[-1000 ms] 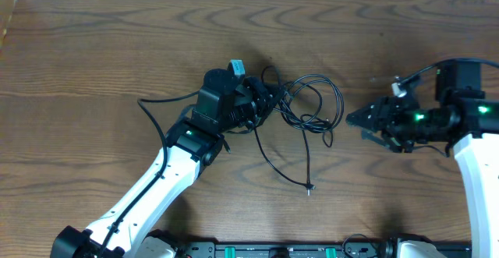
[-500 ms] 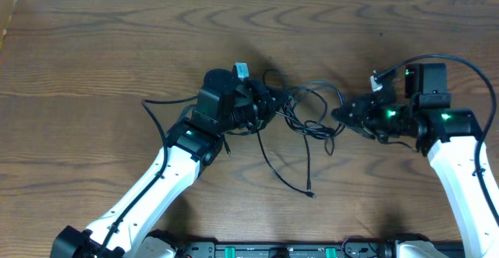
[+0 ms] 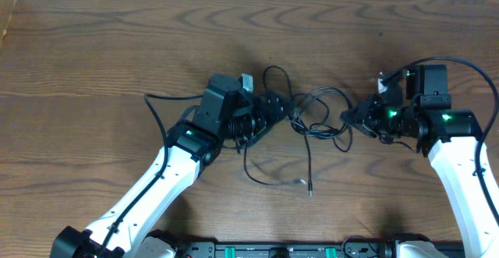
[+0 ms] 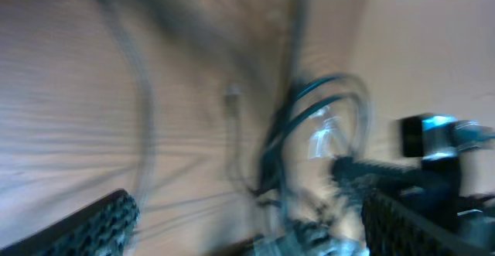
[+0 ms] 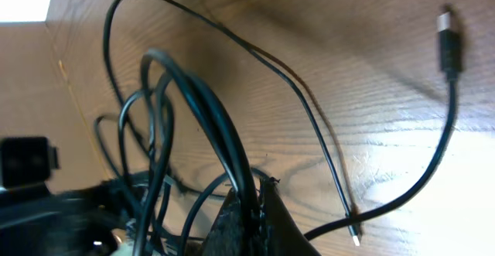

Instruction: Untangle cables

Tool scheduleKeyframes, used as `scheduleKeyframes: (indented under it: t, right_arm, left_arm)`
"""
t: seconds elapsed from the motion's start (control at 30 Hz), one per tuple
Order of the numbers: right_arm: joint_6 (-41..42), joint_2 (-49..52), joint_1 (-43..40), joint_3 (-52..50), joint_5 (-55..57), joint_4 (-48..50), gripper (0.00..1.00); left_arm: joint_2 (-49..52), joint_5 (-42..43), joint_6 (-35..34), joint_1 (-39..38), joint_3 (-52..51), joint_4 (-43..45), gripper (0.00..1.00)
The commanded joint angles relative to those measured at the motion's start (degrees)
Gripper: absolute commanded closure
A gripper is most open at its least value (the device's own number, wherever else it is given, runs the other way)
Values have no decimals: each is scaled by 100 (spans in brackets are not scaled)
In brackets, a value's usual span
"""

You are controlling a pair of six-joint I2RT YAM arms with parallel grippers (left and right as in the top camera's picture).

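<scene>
Cables (image 5: 203, 101) inside right pincer (image 5: 253, 208)

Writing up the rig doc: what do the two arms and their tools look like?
Left arm and right arm: white curved links, black wrist housings with green lights, a thick black cable looping beside each. Left tool and right tool: black, two-fingered; the left's fingers show ribbed pads.

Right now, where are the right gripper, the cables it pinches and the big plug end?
right gripper (image 3: 348, 118): overhead view, midway between its fingertips.
cables (image 5: 219, 121): right wrist view, on the bundle's black arc.
big plug end (image 5: 448, 39): right wrist view, on the plug body.
</scene>
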Motion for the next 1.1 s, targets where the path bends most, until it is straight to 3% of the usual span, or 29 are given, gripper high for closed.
scheduleKeyframes:
  t: [0.0, 0.23, 0.4, 0.6, 0.8, 0.87, 0.93, 1.07]
  right_arm:
    - [612, -13, -50, -15, 28, -39, 99]
    - [1340, -15, -22, -15, -109, -157, 99]
    - [1434, -13, -2, -15, -153, -317, 99]
    - [1425, -15, -2, -17, -164, -341, 99]
    - [1410, -15, -2, -15, -162, -341, 98]
    - [1410, -13, -2, -15, -162, -345, 99]
    - [1405, -15, -2, -17, -162, -354, 99]
    - [1274, -13, -2, -17, -160, -367, 98]
  left_arm:
    - [-81, -393, 1038, 13, 48, -398, 7]
    - [-76, -334, 1016, -256, 48, -697, 7]
    - [-74, -636, 315, -564, 48, -520, 7]
    - [-72, -1224, -212, -841, 48, -487, 16]
    - [-72, -1451, -1633, -909, 48, -411, 17]
    - [-72, -1403, -2024, -909, 48, -249, 26]
    - [-72, -1257, -2422, -909, 48, 2, 27]
    - [-72, -901, -2638, -909, 48, 909, 27]
